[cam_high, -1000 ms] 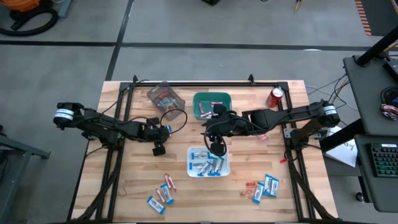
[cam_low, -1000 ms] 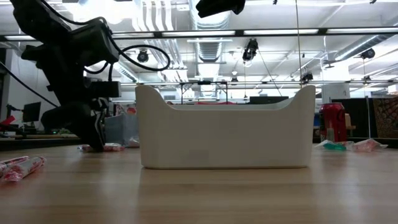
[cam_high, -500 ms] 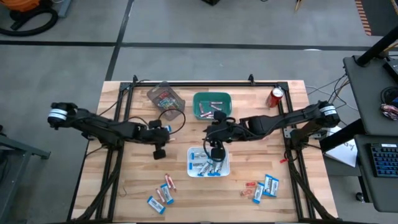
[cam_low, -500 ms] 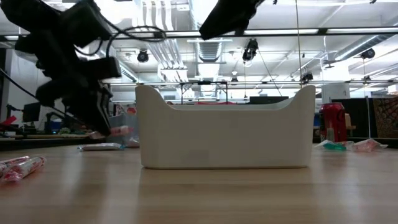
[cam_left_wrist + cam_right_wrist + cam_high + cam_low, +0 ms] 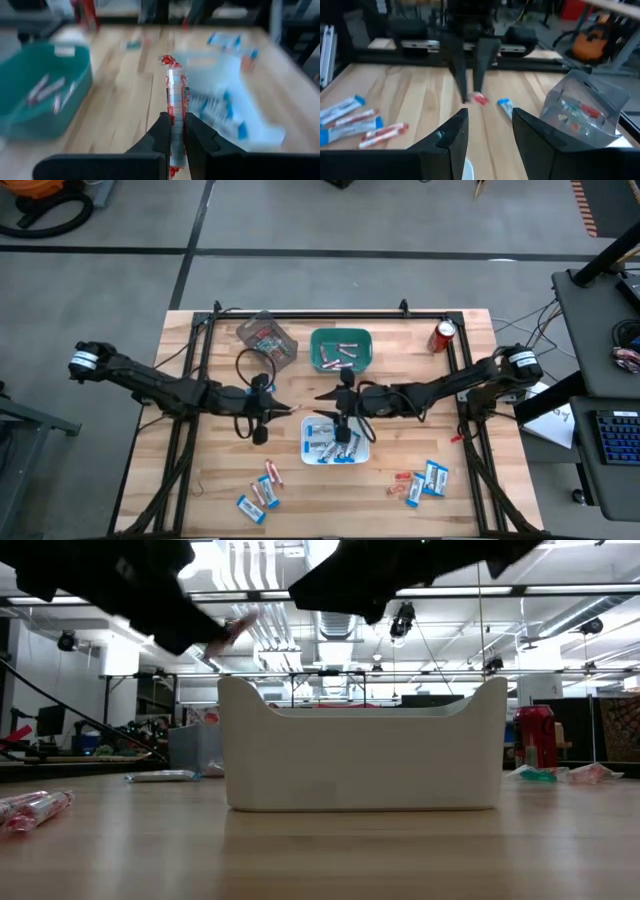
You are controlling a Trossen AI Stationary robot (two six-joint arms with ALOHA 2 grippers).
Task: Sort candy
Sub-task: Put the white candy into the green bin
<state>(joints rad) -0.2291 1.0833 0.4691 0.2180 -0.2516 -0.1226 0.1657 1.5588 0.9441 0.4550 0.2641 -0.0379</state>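
My left gripper (image 5: 176, 120) is shut on a slim pinkish-white candy stick (image 5: 175, 90) with red ends, in the air left of the white tray (image 5: 306, 448) that holds blue-and-white packets. My right gripper (image 5: 490, 115) stands open and empty, level, facing the left gripper across a short gap above the tray's far left corner. In the right wrist view the stick's red tip (image 5: 479, 99) shows beyond the left fingers. A green bin (image 5: 322, 340) holds sticks. A clear box (image 5: 266, 336) holds red-orange pieces. My left gripper pinches the stick between its two fingers at the stick's near half (image 5: 174, 131). The stick lies along the fingers, and its far end (image 5: 170, 62) juts out past the tips. The fingers come from the table's left, slanting slightly down. The stick is lifted clear of the table.
Loose candy lies near the front edge, at the left (image 5: 258, 492) and at the right (image 5: 422, 479). One blue-and-white packet lies on the table behind and left of the tray (image 5: 160, 776). A red can (image 5: 444, 335) stands at the far right. Black frame bars run along the table's sides.
My left gripper has risen off the table with the stick and gone toward the white tray, tipping up from steeply downward to nearly level. My right gripper has come down over the tray's far left corner and tipped up to level, its fingers staying apart.
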